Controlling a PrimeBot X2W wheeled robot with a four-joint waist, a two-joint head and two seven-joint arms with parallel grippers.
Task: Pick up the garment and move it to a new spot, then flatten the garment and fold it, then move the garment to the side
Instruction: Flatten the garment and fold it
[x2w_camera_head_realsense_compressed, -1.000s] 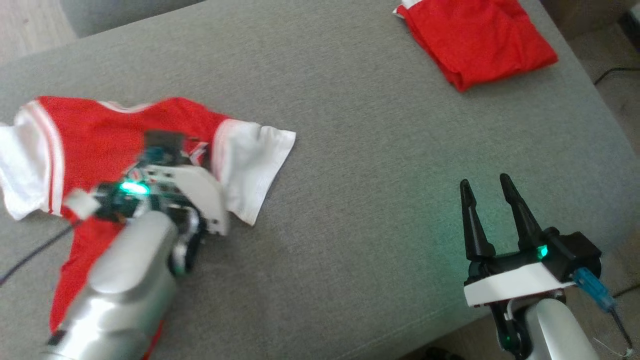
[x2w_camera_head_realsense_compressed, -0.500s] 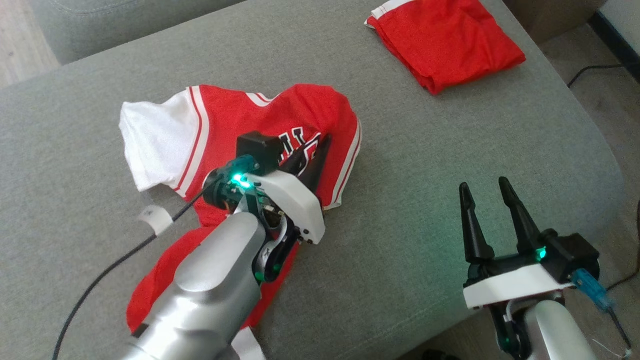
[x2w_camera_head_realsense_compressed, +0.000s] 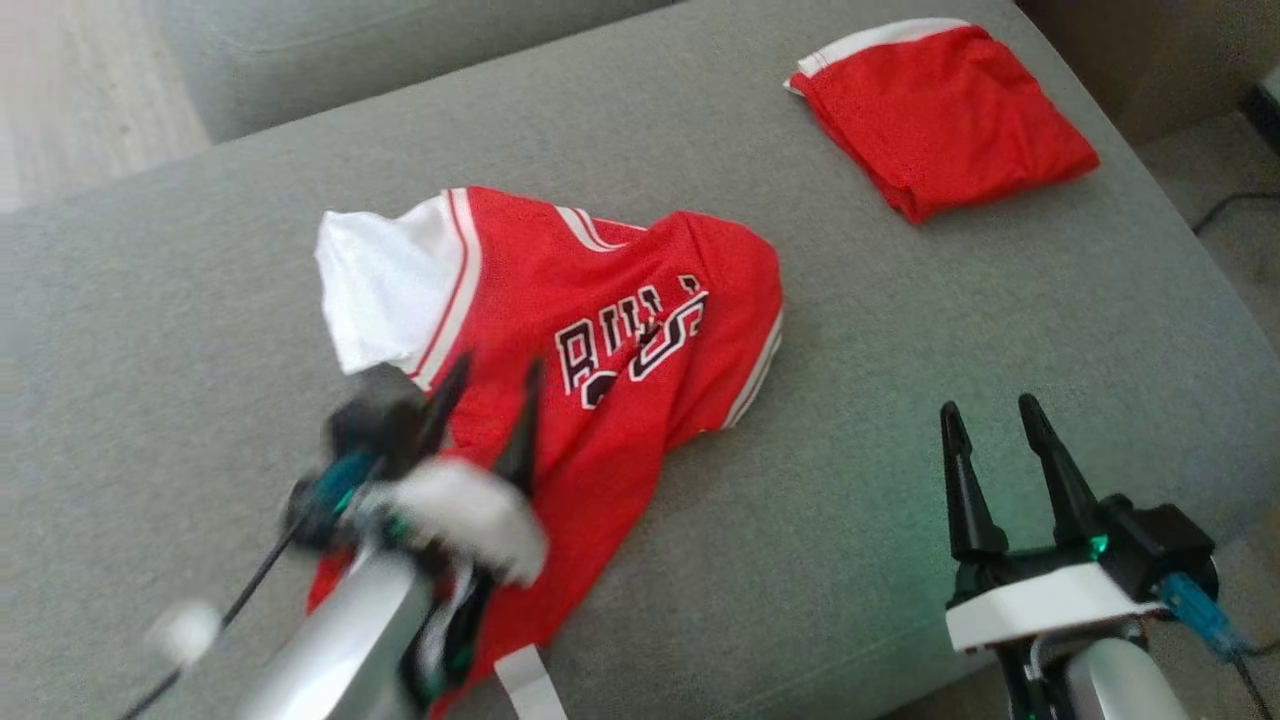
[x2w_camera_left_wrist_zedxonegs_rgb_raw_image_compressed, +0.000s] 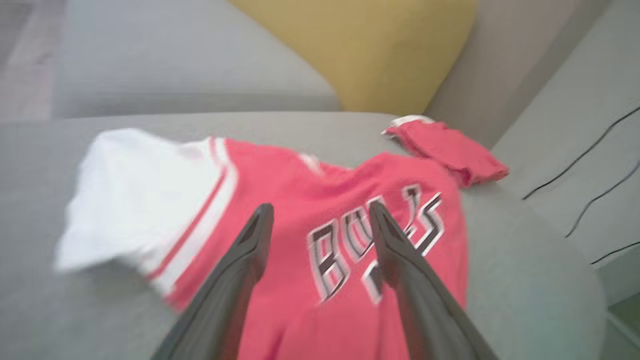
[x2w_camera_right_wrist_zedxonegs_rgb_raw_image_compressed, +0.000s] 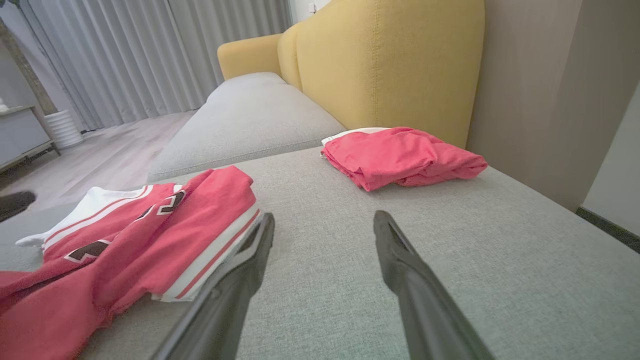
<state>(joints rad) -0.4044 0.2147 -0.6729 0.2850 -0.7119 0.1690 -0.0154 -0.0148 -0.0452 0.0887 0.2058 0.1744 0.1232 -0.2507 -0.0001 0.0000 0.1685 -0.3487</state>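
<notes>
The garment (x2w_camera_head_realsense_compressed: 620, 340) is a red jersey with white sleeves and black lettering, lying rumpled on the grey cushion (x2w_camera_head_realsense_compressed: 880, 330); it also appears in the left wrist view (x2w_camera_left_wrist_zedxonegs_rgb_raw_image_compressed: 320, 240) and the right wrist view (x2w_camera_right_wrist_zedxonegs_rgb_raw_image_compressed: 150, 235). My left gripper (x2w_camera_head_realsense_compressed: 490, 385) hovers over the jersey's lower left part, blurred by motion, its fingers (x2w_camera_left_wrist_zedxonegs_rgb_raw_image_compressed: 250, 240) spread apart with nothing between them. To the lower right, my right gripper (x2w_camera_head_realsense_compressed: 990, 420) stands open above bare cushion, clear of the jersey.
A second red garment (x2w_camera_head_realsense_compressed: 940, 110) lies folded at the cushion's far right corner. A yellow backrest (x2w_camera_right_wrist_zedxonegs_rgb_raw_image_compressed: 390, 65) rises behind it. The cushion's right edge drops to the floor, where black cables (x2w_camera_left_wrist_zedxonegs_rgb_raw_image_compressed: 590, 155) run. A white tag (x2w_camera_head_realsense_compressed: 525, 685) lies near my left arm.
My left gripper has let go of the jersey, opened, and drawn back toward the lower left. The jersey now lies farther right, its lettering showing. The head camera has shifted; the right gripper holds still.
</notes>
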